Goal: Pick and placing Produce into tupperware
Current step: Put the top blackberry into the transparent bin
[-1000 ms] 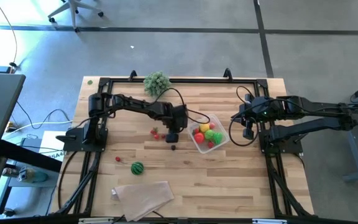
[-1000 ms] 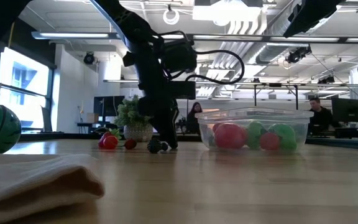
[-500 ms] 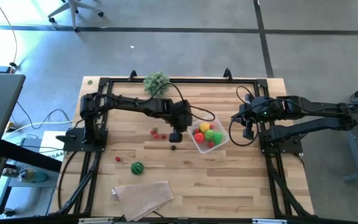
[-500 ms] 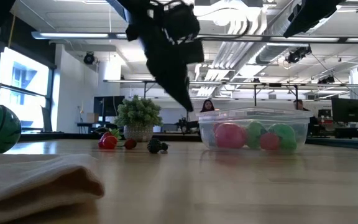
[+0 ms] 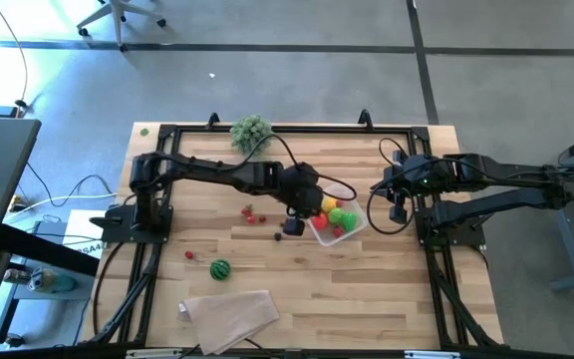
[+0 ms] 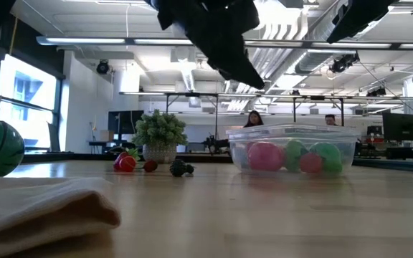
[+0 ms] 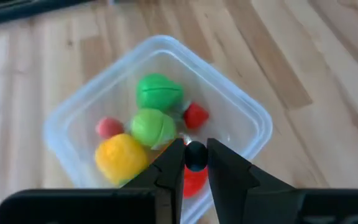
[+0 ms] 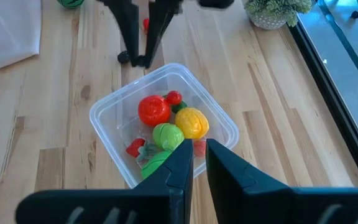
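Left gripper (image 7: 196, 163) pinching one dark berry (image 7: 196, 155) over tupperware (image 7: 253, 115); right gripper (image 8: 194, 158) closed, empty

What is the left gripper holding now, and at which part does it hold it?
The left gripper pinches a small dark round piece between its fingertips, above the tupperware.

The desk (image 5: 367, 289) is pale wood with lighter and darker planks. The box (image 7: 241, 106) is clear plastic, and the toys in it are red, yellow and bright green. A small dark piece (image 7: 196, 155) sits between the black fingers of the left hand (image 7: 196, 163). On the desk lie small red bits (image 5: 251, 212), a dark green striped ball (image 5: 220, 268) and a beige cloth (image 5: 229, 309). The plant (image 5: 252, 131) is grey-green. Both arms and the right hand (image 8: 193, 155) are black.
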